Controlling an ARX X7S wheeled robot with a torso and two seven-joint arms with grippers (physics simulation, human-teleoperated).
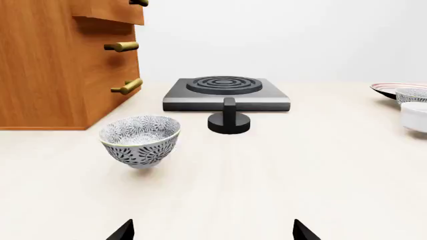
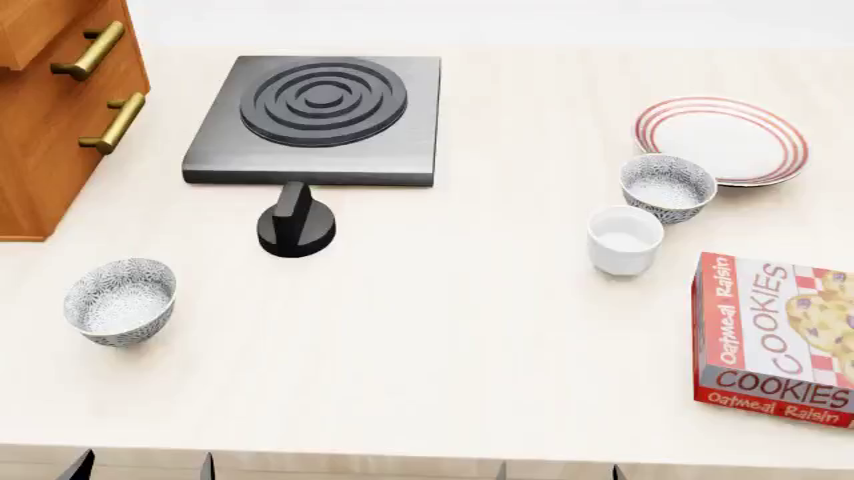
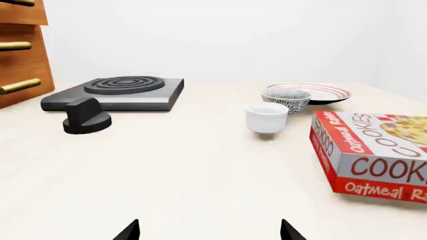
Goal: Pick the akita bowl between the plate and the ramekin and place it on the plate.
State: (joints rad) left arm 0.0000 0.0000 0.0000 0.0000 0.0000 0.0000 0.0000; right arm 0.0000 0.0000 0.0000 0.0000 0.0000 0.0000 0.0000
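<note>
Akita bowl [image 2: 667, 186] sits between plate [image 2: 722, 139] and ramekin [image 2: 625, 240], well ahead of right gripper [image 3: 209, 231]. Right fingers apart, empty. Left gripper [image 1: 213, 231] likewise apart, facing second patterned bowl [image 1: 140, 140]. Judged rigid, glossy, breakable, light; pinch rim wall, inside and outside.

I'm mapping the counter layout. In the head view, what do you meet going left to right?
Drawer cabinet → speckled bowl → burner → ramekin → akita bowl → plate → cookie box.

Both the left gripper [image 1: 212, 232] and the right gripper [image 3: 209, 231] hang low with jaws spread, holding nothing.
</note>
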